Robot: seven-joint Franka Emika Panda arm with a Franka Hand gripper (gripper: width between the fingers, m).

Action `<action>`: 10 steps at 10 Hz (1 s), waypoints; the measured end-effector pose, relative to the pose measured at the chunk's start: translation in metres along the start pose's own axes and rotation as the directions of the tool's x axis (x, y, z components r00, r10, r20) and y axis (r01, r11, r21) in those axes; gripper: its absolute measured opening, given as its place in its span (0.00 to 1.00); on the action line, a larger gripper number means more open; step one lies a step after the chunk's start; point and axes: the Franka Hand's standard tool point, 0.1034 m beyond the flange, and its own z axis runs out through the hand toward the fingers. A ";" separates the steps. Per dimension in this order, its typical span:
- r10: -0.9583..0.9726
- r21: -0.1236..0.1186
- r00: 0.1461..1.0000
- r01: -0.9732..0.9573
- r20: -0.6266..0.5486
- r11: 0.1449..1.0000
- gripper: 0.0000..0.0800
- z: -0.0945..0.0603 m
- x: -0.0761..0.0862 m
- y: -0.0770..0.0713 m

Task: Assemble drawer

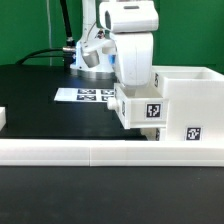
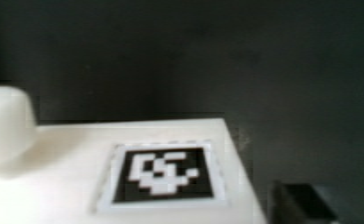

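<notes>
The white drawer box point(image 1: 190, 95) stands at the exterior view's right, with a tag point(image 1: 192, 131) on its front. A white tray point(image 1: 135, 108) with a tag point(image 1: 153, 110) juts from the box's left side, slightly tilted. My gripper point(image 1: 128, 90) is right over this tray, its fingertips hidden behind it. In the wrist view the tray's white face point(image 2: 63, 190) fills the lower part, with its tag point(image 2: 161, 172) and a rounded knob point(image 2: 5, 135). One dark finger point(image 2: 312, 203) shows just beside the tray's edge; the other is not visible.
The marker board point(image 1: 85, 96) lies on the black table behind the tray. A long low white border rail point(image 1: 90, 152) runs along the front. A small white piece point(image 1: 3, 118) is cut off at the exterior view's left edge.
</notes>
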 end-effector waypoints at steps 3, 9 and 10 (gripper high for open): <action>-0.004 0.016 1.000 0.003 0.023 1.000 0.78 -0.029 -0.003 -0.001; -0.059 0.040 0.997 0.057 0.045 0.998 0.81 -0.055 -0.074 -0.011; -0.064 0.030 0.997 0.063 0.037 0.998 0.81 -0.043 -0.083 -0.015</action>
